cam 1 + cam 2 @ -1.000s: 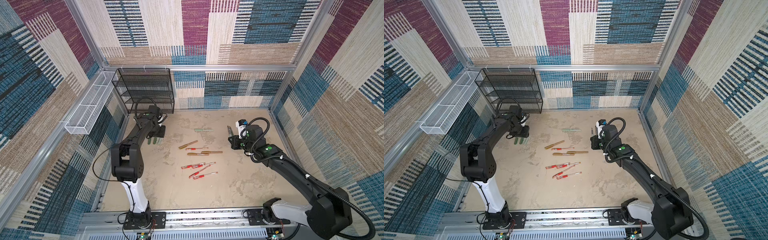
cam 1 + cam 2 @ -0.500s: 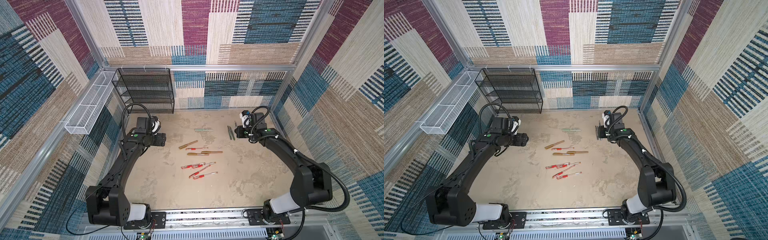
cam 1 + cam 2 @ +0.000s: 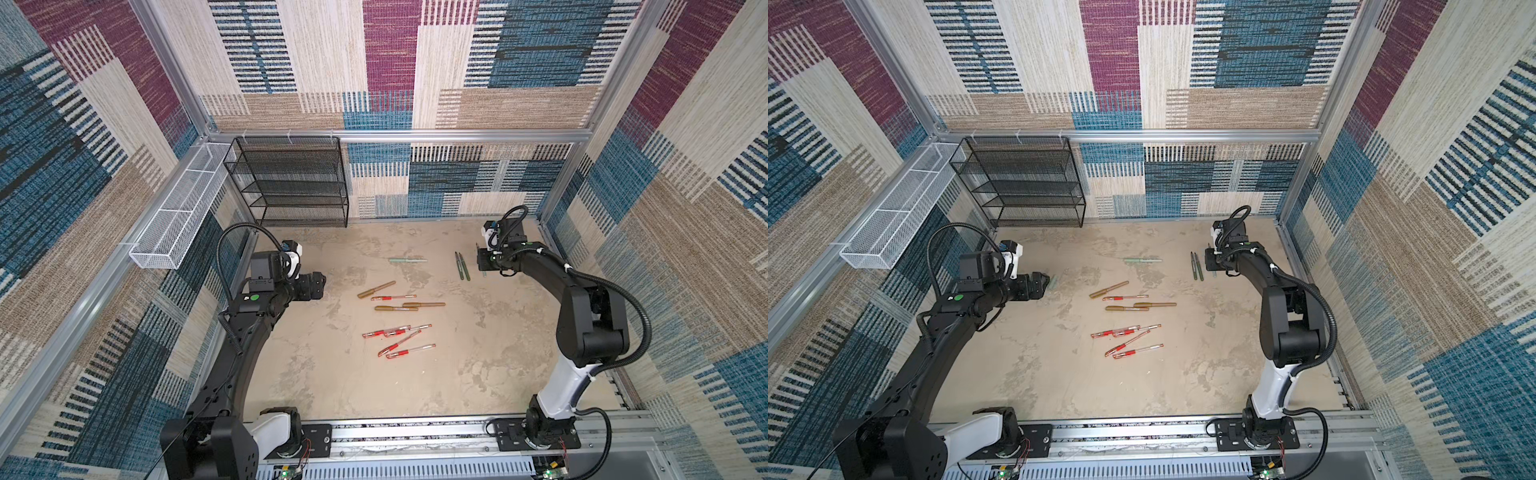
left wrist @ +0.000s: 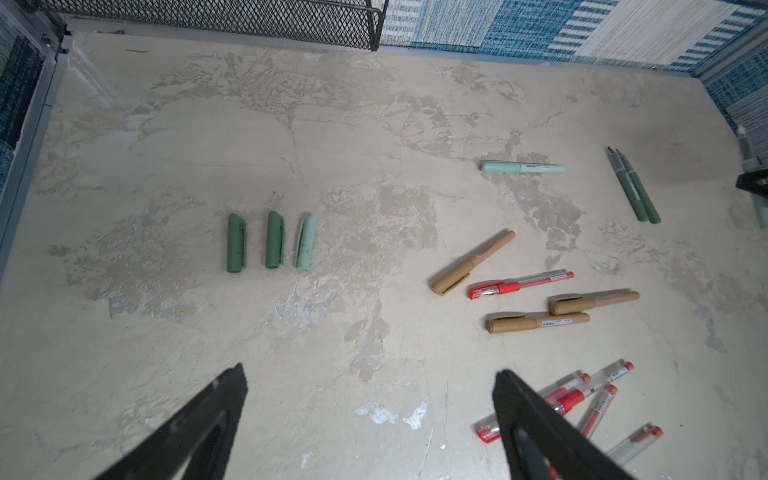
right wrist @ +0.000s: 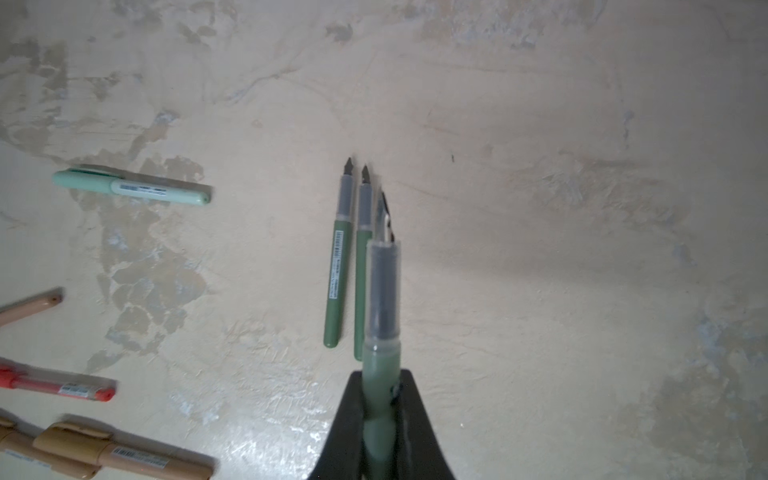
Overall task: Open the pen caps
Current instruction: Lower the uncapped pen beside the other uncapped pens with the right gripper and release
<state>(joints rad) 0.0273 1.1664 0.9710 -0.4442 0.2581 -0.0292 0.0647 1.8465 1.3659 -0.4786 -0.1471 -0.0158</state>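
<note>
- Three pen caps (image 4: 274,240), two dark green and one pale green, are lying side by side on the bench (image 4: 166,124), each a little apart from the next and off its pen.
- The left gripper (image 4: 370,372) is hovering over the bench short of those caps, its jaws standing wide apart with nothing between them.
- The right gripper (image 5: 381,384) is clamping its jaws on a pale green uncapped pen body (image 5: 384,291), nib pointing outward.
- Two dark green uncapped pen bodies (image 5: 336,286) are lying together just beside the held one.
- A pale green pen (image 4: 522,167), three gold pens (image 4: 536,322) and several red pens (image 4: 519,284) are lying mid-bench, still wearing their caps.
</note>
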